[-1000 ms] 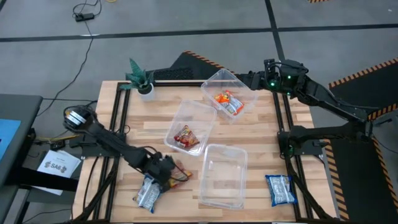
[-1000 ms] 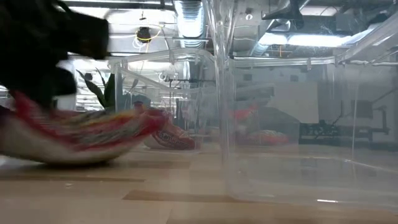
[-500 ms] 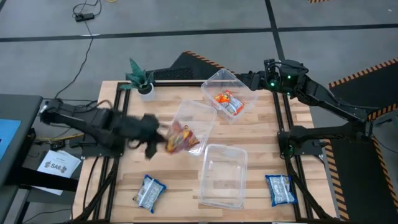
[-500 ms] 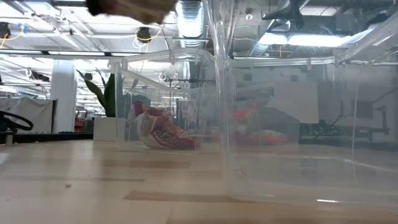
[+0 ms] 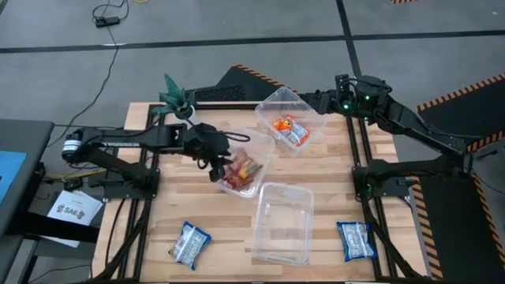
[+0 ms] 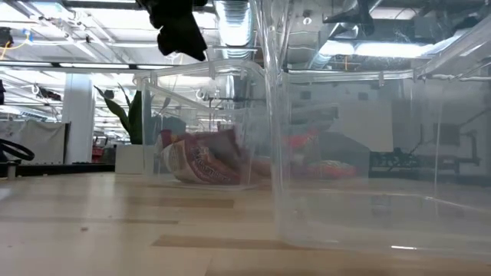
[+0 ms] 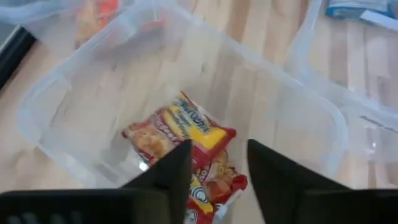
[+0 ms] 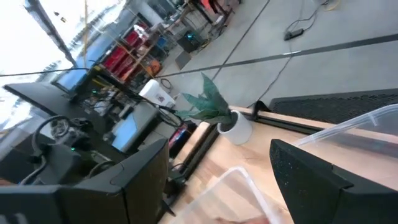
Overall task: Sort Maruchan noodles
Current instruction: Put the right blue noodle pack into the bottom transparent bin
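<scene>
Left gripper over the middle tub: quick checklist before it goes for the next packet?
1. Left gripper open, holding nothing: ok.
2. Red-and-yellow packets lying inside the middle tub: ok.
3. Near tub holds no packet yet: ok.
4. Blue packet near the table's front left, lying free: ok.
5. Second blue packet at front right, free: ok.
6. Right gripper parked beside the far tub: ok.

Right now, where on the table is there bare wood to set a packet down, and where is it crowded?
Bare wood lies at the near edge between the left blue packet and the empty tub, and along the left side below the plant. The middle is crowded: the left gripper hangs open over the tub of red packets, close to the tub of orange packets.
</scene>
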Motion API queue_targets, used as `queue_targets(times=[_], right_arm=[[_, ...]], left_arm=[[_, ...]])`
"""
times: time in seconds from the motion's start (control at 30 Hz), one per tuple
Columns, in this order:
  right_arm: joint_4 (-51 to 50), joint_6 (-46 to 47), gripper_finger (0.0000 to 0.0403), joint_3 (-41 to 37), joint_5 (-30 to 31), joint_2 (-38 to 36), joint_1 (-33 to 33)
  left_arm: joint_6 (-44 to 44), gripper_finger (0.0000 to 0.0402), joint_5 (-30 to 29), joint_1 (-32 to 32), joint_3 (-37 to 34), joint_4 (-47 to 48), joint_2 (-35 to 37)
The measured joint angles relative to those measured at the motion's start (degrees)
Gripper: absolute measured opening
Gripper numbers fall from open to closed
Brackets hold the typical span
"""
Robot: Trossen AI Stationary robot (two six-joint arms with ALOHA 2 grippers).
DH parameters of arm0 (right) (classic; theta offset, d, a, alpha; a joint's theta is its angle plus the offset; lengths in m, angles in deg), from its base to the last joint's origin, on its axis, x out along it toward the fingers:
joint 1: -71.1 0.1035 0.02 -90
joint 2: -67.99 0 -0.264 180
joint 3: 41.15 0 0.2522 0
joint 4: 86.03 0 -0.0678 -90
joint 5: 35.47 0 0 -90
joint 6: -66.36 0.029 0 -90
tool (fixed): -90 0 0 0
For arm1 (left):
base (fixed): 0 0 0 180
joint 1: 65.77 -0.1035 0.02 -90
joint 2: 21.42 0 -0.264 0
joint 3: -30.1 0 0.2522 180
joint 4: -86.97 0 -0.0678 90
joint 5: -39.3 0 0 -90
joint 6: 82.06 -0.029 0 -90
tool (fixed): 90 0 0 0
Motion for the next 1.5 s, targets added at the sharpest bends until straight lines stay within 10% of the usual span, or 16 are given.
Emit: queue_targets(times=[0.27,0.43,0.57,0.77,1.03,1.5], right_arm=[[-24.04,-1.53,0.0302,6.11,-25.10,-2.15,2.37],[-57.94,-2.40,0.0302,8.16,-23.60,-2.82,16.71],[-71.31,14.03,0.0302,4.04,-17.28,-4.46,33.59],[-56.84,48.36,0.0302,-10.12,-15.58,-4.35,56.80],[-36.75,77.86,0.0302,-19.32,-15.89,7.55,71.93],[-32.10,81.95,0.0302,-19.39,-18.45,26.24,76.91]], left_arm=[[5.93,0.0236,-3.04,-0.21,9.15,11.68,5.14],[13.12,0.0239,-8.86,-0.19,6.31,7.53,15.80],[16.55,0.0239,-11.87,-0.17,4.52,5.43,22.24],[15.87,0.0239,-11.44,-0.17,4.11,4.18,26.00],[14.53,0.0239,-5.43,-0.17,4.08,2.44,25.88],[14.54,0.0239,-2.82,-0.17,4.06,-1.30,25.84]])
